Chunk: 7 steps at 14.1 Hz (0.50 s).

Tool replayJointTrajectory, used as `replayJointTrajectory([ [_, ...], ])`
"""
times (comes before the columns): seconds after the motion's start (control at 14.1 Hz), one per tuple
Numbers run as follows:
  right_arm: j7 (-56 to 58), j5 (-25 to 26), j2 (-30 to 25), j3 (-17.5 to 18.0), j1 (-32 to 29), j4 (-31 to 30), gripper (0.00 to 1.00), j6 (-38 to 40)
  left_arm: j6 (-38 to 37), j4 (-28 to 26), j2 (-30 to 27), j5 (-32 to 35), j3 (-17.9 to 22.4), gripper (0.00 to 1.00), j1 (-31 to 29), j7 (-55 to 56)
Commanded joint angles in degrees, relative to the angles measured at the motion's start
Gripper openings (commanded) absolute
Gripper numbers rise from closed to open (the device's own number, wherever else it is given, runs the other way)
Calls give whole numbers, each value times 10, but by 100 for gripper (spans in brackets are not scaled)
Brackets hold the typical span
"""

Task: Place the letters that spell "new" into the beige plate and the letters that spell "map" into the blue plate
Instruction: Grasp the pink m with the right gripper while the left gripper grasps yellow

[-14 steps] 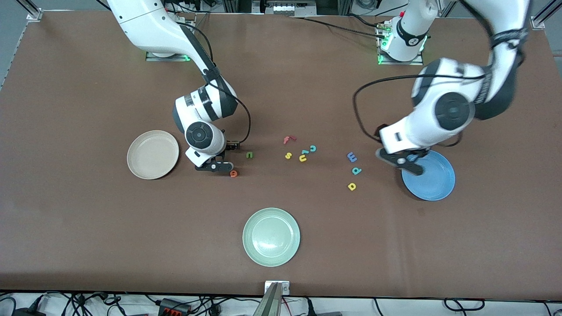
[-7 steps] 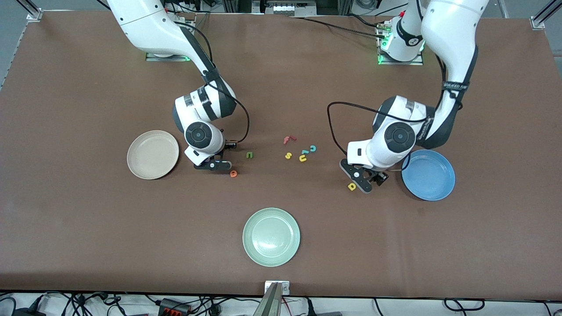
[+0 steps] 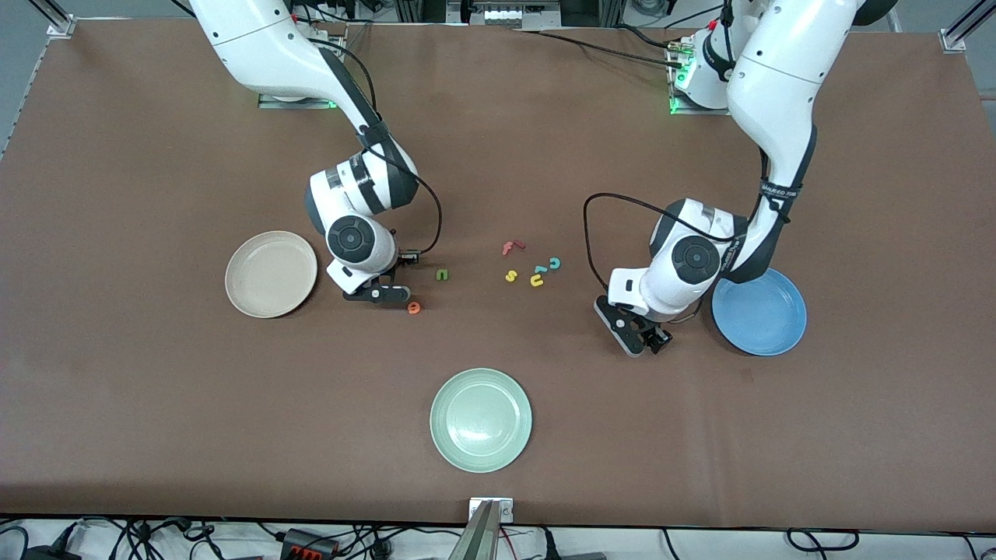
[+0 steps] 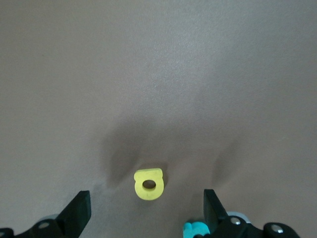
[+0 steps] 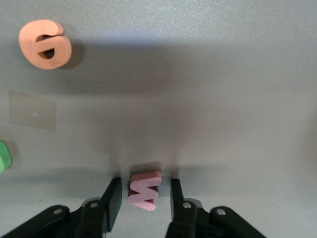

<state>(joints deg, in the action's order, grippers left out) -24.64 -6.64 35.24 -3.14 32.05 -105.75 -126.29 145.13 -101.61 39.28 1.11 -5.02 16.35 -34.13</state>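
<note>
Right gripper (image 5: 144, 196): fingers narrowed since a second ago, now flanking the pink w (image 5: 144, 190) on the bench beside the beige plate (image 3: 271, 274); pickup imminent. Left gripper (image 4: 147, 218): spread, newly arrived over the yellow a (image 4: 148, 184), near the blue plate (image 3: 759, 311).

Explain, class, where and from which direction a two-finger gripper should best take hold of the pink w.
Probably from straight above, pinching the pink w across its two outer side edges. It lies flat on the table, thin, so only its rim offers opposing faces. The right gripper already straddles it, a finger standing close on each side.
</note>
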Motion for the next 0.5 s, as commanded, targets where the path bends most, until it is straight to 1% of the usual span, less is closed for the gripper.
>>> replayJointTrajectory([
  [0.0, -3, -9, -4, 1, -4, -9, 22, -8, 10, 5, 8, 8, 0, 95, -2, -13],
  [0.07, -2, -9, -7, 0, -6, -8, 14, -5, 11, 5, 9, 8, 0, 85, -2, -13],
  [0.14, -2, -9, -13, -1, -8, -6, 9, -4, 17, 5, 10, 8, 0, 77, -1, -13],
  [0.21, -1, -9, -23, -2, -12, -5, 9, -2, 23, 5, 18, 8, 0, 67, 0, -13],
  [0.28, 2, -9, -39, -5, -22, -3, 9, 11, 24, 5, 19, 8, 0, 55, 0, -13],
  [0.35, 10, -9, -54, -5, -40, -2, 9, 31, 24, 5, 19, 8, 0, 35, -2, -14],
  [0.43, 23, -4, -69, -6, -64, -2, 9, 55, 24, 5, 19, 8, 0, 23, -3, -15],
])
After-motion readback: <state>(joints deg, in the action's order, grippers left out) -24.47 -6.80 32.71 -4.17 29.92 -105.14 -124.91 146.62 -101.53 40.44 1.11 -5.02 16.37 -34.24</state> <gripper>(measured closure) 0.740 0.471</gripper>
